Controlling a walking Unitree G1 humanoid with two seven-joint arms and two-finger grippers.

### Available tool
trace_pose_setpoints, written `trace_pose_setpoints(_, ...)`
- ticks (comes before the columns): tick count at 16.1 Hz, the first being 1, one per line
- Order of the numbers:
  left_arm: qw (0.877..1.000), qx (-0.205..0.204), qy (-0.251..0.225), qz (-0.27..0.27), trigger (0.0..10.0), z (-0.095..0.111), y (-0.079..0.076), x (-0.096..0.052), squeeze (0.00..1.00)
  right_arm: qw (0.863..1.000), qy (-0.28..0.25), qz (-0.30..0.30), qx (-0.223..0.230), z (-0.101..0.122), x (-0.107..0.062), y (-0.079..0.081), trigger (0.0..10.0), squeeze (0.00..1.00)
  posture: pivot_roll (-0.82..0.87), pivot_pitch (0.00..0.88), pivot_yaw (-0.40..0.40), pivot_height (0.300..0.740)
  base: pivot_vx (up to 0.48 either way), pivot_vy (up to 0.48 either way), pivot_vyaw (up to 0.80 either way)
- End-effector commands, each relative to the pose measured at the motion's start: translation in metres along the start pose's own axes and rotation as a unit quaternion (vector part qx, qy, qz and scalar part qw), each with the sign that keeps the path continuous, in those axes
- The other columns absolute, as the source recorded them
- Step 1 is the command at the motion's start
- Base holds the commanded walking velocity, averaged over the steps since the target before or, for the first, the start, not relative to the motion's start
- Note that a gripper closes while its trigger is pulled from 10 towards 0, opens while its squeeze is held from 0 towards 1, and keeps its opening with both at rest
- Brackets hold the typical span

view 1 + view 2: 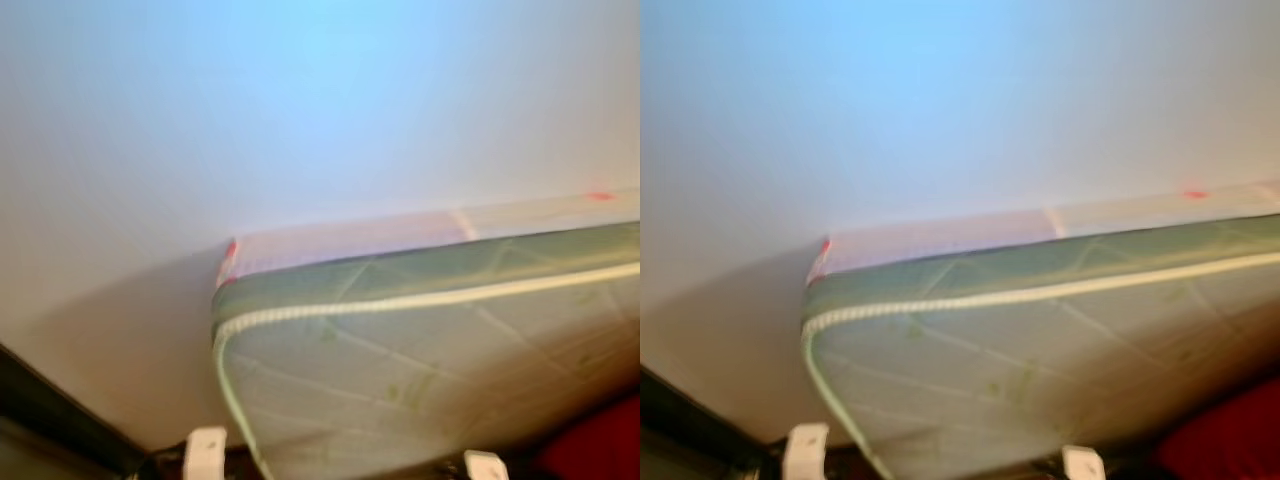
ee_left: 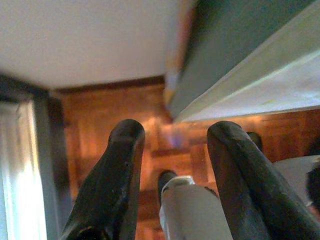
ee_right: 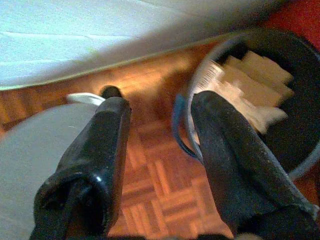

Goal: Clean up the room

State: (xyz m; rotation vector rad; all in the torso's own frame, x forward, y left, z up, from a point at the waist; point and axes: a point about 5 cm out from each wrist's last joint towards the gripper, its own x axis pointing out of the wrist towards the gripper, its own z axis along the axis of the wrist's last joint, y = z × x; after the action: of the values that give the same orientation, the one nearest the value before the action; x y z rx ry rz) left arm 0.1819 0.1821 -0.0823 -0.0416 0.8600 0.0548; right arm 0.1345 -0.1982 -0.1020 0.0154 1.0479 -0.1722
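Right wrist view shows the right gripper (image 3: 160,150) spread open and empty above a bucket (image 3: 300,155) of scraps by the mattress (image 1: 430,370), the left gripper (image 2: 175,165) likewise, so blurred walking risks kicking it.

Mattress (image 1: 420,370) – quilted cloth w/ corded piping, matt. Floor (image 3: 160,185) – glossy wood parquet. Wall (image 1: 300,110) smooth, matt paint. Gripper fingers (image 2: 112,185) scuffed black rubber-like.

Quilted green mattress (image 1: 420,370) against a pale wall (image 1: 300,110), parquet floor (image 3: 160,185), red fabric (image 1: 595,445)
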Motion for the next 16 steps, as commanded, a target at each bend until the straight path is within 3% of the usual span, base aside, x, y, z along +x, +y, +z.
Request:
trace_pose_setpoints(1,0.993,-0.010,0.107,0.037,10.0,-0.0625,0.0831,-0.0387,0.00,0.995,0.011,0.101,0.024,0.0140,0.0027,0.0209,10.0,0.00,0.00,0.035,0.001,0.740,0.000,0.000,-0.80)
trace_pose_setpoints(4,0.993,-0.012,0.107,0.037,10.0,-0.0627,0.0826,-0.0386,0.00,0.995,0.010,0.101,0.025,0.0141,0.0027,0.0204,10.0,0.00,0.00,0.036,-0.001,0.740,0.000,0.000,-0.76)
trace_pose_setpoints(16,0.994,-0.017,0.105,0.040,10.0,-0.0624,0.0827,-0.0385,0.00,0.994,0.005,0.101,0.034,0.0150,0.0027,0.0208,10.0,0.00,0.00,0.036,0.000,0.740,0.000,0.000,0.00)
